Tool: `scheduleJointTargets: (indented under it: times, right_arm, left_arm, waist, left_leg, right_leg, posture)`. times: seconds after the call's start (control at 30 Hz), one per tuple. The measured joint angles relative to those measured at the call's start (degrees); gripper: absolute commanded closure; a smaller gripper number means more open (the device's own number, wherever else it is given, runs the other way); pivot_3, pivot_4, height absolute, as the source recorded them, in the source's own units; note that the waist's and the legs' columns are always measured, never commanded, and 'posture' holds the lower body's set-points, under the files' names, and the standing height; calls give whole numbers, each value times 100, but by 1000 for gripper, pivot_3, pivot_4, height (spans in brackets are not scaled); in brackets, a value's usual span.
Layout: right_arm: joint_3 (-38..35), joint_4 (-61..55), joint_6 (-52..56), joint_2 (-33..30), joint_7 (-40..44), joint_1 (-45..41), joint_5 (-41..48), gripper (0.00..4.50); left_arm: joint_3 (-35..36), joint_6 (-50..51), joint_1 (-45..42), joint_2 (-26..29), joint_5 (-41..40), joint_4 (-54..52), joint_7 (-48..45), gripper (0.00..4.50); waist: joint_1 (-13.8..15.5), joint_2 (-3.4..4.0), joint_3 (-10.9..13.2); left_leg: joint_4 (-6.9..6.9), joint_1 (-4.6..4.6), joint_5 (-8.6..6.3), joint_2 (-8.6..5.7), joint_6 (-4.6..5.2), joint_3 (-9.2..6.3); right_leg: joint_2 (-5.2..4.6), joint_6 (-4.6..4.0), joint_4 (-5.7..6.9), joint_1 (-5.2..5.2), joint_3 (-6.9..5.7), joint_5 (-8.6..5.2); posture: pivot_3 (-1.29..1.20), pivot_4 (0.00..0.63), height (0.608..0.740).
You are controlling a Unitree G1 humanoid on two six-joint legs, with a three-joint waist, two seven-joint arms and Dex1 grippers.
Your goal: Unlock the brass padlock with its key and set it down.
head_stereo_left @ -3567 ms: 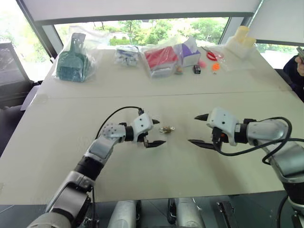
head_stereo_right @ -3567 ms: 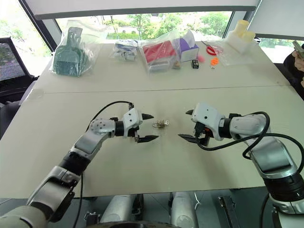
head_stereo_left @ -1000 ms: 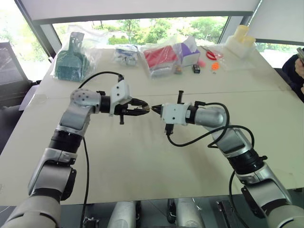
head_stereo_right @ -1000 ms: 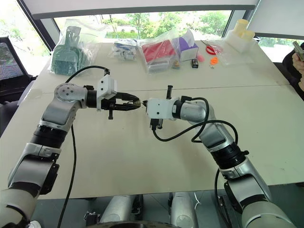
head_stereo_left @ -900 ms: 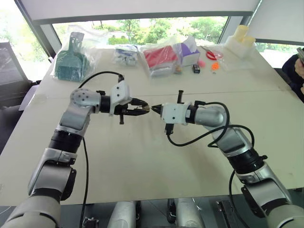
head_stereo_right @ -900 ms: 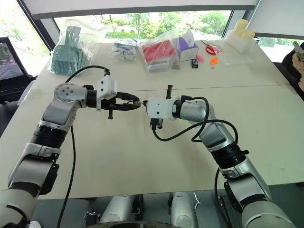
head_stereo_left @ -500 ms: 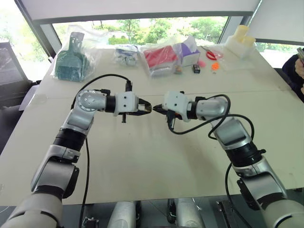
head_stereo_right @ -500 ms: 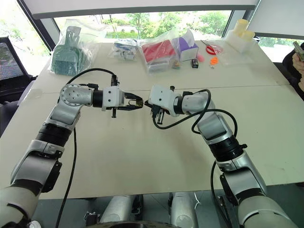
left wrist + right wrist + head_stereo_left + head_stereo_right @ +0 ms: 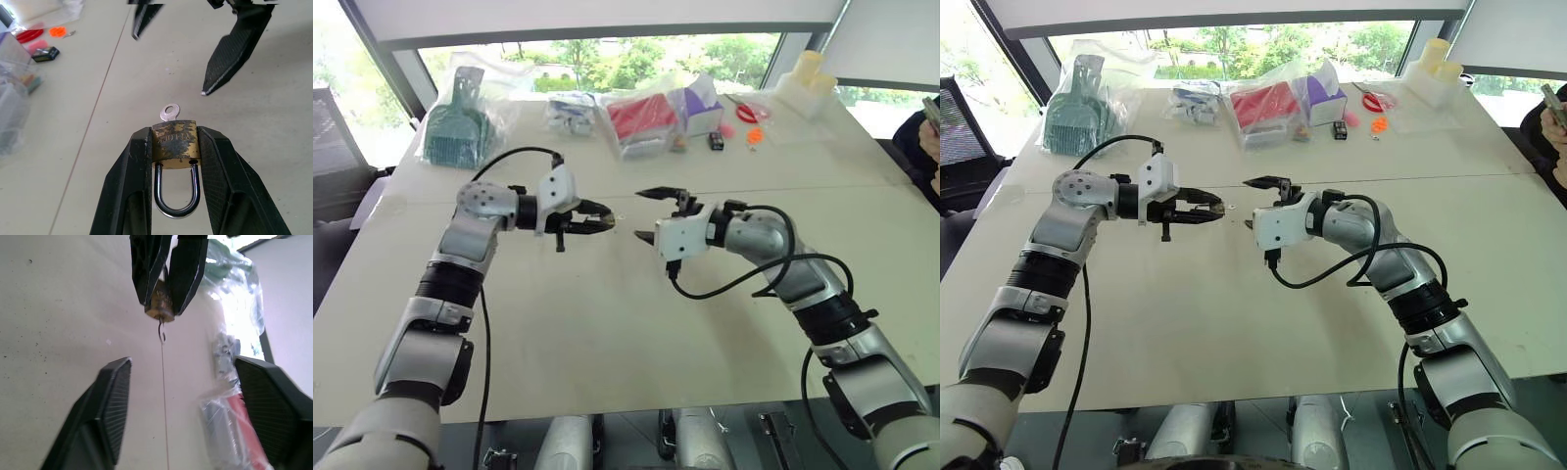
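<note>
The left gripper [image 9: 173, 147] clamped the brass padlock [image 9: 174, 144] between its fingers, the key [image 9: 170, 112] protruding at 12 o'clock, while the right gripper [image 9: 648, 214] stood wide open nearby.

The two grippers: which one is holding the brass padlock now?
The left gripper: its fingers clamp the brass padlock, the key sticking out. The right gripper stands open, empty, apart.

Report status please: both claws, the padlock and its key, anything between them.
Left claw shut on brass padlock, held above table. Key sits in the lock. Right claw open, apart from key. Nothing in between.
</note>
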Motion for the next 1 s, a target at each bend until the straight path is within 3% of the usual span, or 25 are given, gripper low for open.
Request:
scheduleJointTargets:
  times: [0.6,0.7,0.93,1.0]
  right_arm:
    - [0,211,-865,291,-256,-87,-162,50]
    - [0,224,-942,301,-285,-96,-199,850]
    - [2,328,-1160,370,-434,-169,-321,4370]
    - [4,357,-1233,376,-436,-202,-380,4441]
  left_arm:
    - [157,1313,-189,47,-677,-517,-615,3736]
    - [164,1462,-189,46,-702,-582,-620,3736]
    - [343,1898,-190,78,-1014,-769,-612,3736]
    - [359,2030,-190,92,-1054,-779,-623,3736]
  waist:
    - [6,0,0]
    - [5,0,0]
    - [-8,0,0]
    - [-3,0,0]
  left_leg:
    - [0,0,0,0,-1,-1]
    - [0,0,1,0,-1,-1]
    - [0,1,1,0,-2,-2]
    - [0,2,2,0,-3,-2]
  right_leg:
    - [0,0,0,1,3,0]
    - [0,0,0,1,3,0]
    - [0,0,1,0,4,0]
    - [0,0,2,1,5,0]
  posture:
    - [0,150,740]
    - [0,150,740]
    - [0,150,740]
    - [0,150,740]
